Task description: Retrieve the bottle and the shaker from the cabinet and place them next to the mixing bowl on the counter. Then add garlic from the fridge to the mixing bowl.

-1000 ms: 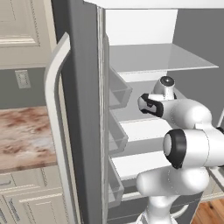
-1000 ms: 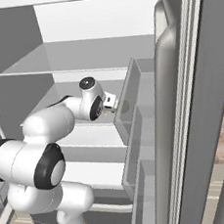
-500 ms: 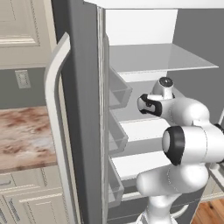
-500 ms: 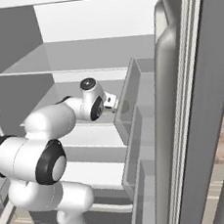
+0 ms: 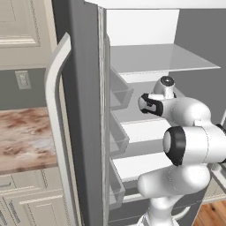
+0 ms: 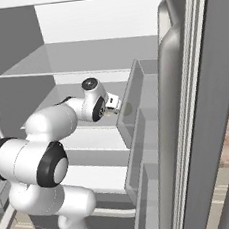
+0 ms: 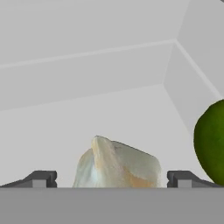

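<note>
Tool (image 7: 111,179) wide open, garlic (image 7: 116,164) btwn fingertips.

Garlic (image 7: 116,164): whitish with pale tan-orange streaks. Round item (image 7: 212,142) at the shelf's right edge: dark green. Fridge (image 5: 81,66): grey outside, white shelves, pale handle (image 5: 55,128). Counter (image 5: 24,139): marbled brown and beige. Cabinet (image 5: 22,26): cream. Finger tips (image 7: 41,178): dark grey.

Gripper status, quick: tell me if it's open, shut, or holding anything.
Gripper: open, holding nothing; the garlic sits between its fingertips on the fridge shelf, not yet gripped.
</note>
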Controlling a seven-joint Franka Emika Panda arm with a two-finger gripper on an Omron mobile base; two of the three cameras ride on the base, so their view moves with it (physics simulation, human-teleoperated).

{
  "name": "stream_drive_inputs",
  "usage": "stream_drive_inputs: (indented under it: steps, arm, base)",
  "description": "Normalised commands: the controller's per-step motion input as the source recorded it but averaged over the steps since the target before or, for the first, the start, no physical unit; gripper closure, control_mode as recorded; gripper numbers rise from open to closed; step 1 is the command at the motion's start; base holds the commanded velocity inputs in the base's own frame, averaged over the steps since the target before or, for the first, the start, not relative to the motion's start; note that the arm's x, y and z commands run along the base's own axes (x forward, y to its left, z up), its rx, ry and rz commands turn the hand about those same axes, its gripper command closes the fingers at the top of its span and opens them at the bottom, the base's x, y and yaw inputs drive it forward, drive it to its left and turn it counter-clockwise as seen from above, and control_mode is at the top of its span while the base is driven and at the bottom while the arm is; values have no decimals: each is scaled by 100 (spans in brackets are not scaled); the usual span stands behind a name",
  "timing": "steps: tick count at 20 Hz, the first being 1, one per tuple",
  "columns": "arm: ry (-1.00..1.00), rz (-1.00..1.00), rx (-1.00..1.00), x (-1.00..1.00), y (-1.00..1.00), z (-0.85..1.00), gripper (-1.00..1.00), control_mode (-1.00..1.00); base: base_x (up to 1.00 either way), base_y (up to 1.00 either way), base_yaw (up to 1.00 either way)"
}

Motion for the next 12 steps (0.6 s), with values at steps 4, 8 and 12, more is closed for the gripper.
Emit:
stream_drive_inputs:
  steps: [4,8,12]
  arm:
    - [0,0,0,0,0,0,-100,-100]
    - [0,0,0,0,0,0,-100,-100]
    - [0,0,0,0,0,0,100,-100]
  base:
    - [0,0,0]
    - [0,0,0]
    - [0,0,0]
